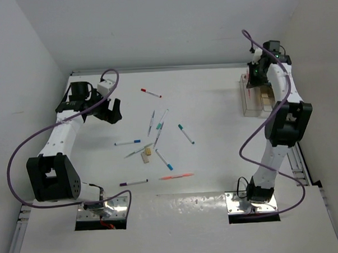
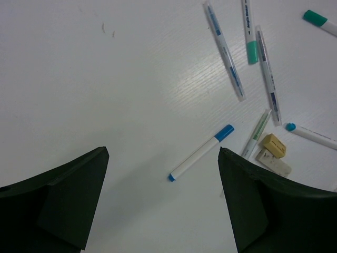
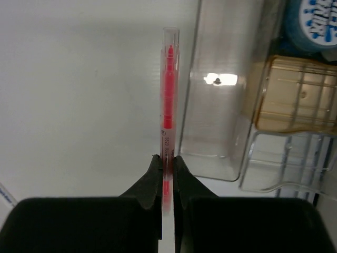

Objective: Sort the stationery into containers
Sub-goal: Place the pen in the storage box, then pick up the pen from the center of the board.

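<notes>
Right pincer [image 3: 167, 159] clamped on red pen [image 3: 168, 100], lower centre of frame; clear container [image 3: 224, 105] just right. I must shift pen over opening, parallel to long wall, before release. Left pincer [image 2: 163, 152] wide, empty, above blue-capped pen [image 2: 202, 152] on surface [image 2: 105, 63].

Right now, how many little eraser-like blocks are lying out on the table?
2. A tan block and a white block lie side by side on the table. More could be hidden inside the containers.
</notes>
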Available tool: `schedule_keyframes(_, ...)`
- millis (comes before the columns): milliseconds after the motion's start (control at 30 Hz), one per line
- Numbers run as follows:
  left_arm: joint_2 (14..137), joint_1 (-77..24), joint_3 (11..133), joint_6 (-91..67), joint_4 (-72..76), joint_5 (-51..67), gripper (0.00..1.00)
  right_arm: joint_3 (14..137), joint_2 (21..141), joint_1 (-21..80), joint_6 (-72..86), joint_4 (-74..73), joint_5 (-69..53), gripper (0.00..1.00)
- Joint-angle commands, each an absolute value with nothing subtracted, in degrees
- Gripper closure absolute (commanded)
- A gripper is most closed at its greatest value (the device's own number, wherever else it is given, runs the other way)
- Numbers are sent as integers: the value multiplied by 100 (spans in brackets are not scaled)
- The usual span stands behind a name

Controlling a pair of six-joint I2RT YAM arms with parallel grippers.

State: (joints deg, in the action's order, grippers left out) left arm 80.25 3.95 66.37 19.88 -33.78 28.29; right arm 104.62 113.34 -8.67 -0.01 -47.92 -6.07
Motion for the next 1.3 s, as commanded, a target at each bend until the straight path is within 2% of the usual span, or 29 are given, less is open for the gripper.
schedule_keyframes(0,8138,325,6820,1811,-3155,2918,8,11422,11820,-1142,-176,-5149,-791,100)
schedule_keyframes(267,8157,308,6812,1872,-3190,2777,8,11365,12507,-1318,-44,-4633,-660,99)
schedule_keyframes(300,8156,316,6812,1889,-3190,2743,8,11312,12568,-1327,-44,-4545,-624,91)
schedule_keyframes(333,8156,308,6812,1890,-3208,2742,8,11312,12603,-1336,-44,-4544,-624,90)
schedule_keyframes(367,8165,308,6820,1898,-3208,2733,8,11312,12630,-1327,-44,-4535,-563,86)
schedule_keyframes(400,8174,308,6829,1898,-3208,2716,8,11355,12665,-1336,-44,-4561,-554,75)
schedule_keyframes(500,8174,325,6829,1898,-3208,2698,8,11417,12622,-1301,219,-4676,-580,66)
schedule_keyframes(667,8270,281,6838,1846,-3164,2733,8,10822,11824,-915,431,-4632,-773,66)
schedule_keyframes(800,8358,220,6899,1802,-3173,2707,9,10179,11322,-91,553,-4500,-1019,68)
schedule_keyframes(933,8393,202,6891,1627,-3120,2532,10,9941,11302,1007,1088,-4544,-1353,70)
schedule_keyframes(1067,8464,88,6847,1442,-3094,2391,13,9923,11478,1589,1475,-4430,-1371,70)
schedule_keyframes(1267,8735,-1350,7013,722,-2611,1040,19,9607,11523,1846,1924,-4184,-1310,70)
